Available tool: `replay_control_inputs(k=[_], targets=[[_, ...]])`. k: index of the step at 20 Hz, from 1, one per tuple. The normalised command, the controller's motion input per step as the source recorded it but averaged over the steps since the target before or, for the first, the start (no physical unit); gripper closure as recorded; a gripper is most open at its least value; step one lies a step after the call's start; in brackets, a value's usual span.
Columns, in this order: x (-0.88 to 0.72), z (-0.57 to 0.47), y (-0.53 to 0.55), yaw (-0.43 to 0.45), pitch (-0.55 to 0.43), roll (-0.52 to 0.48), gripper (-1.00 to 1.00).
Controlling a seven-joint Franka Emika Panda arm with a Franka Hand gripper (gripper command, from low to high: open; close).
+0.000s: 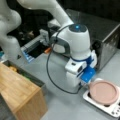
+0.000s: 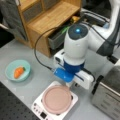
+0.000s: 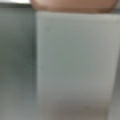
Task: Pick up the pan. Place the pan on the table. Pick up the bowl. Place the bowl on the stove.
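Observation:
The pinkish-brown pan [image 1: 103,92] [image 2: 57,99] lies on the white stove [image 1: 113,110] [image 2: 39,108] in both front views. My gripper [image 1: 84,86] [image 2: 70,86] hangs low at the pan's rim, on the side toward the arm; its fingers are hidden under the white and blue hand. In the wrist view, the pan [image 3: 75,5] fills the top edge above my gripper's pale finger [image 3: 75,62]. The teal bowl [image 2: 12,75] with an orange food piece [image 2: 18,72] rests on the grey table [image 2: 32,52] at a front view's left, well away from the gripper.
A steel toaster oven [image 1: 100,32] [image 2: 107,97] stands close beside the stove. A light wooden box [image 1: 20,92] and a wooden shelf unit [image 2: 50,17] sit behind the arm, with a dark bin [image 2: 58,37] of small items next to it. A black cable [image 1: 50,72] loops off the wrist.

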Motion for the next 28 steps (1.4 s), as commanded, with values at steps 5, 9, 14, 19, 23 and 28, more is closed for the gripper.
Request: replay_control_inputs(k=[5,9,14,19,23,28], targets=[[-0.08,-0.33,-0.12,0.086,-0.064,0.032,1.0],[-0.14,-0.3,-0.16,0.085,-0.062,0.033,1.0],[-0.21,-0.2,-0.23,0.09,-0.03,0.043,1.0],[-0.34,-0.06,-0.31,0.097,0.007,0.051,1.0],[-0.39,-0.02,-0.31,0.07,-0.004,0.069,1.0],[-0.35,0.0,-0.21,0.031,-0.035,0.093,1.0]])
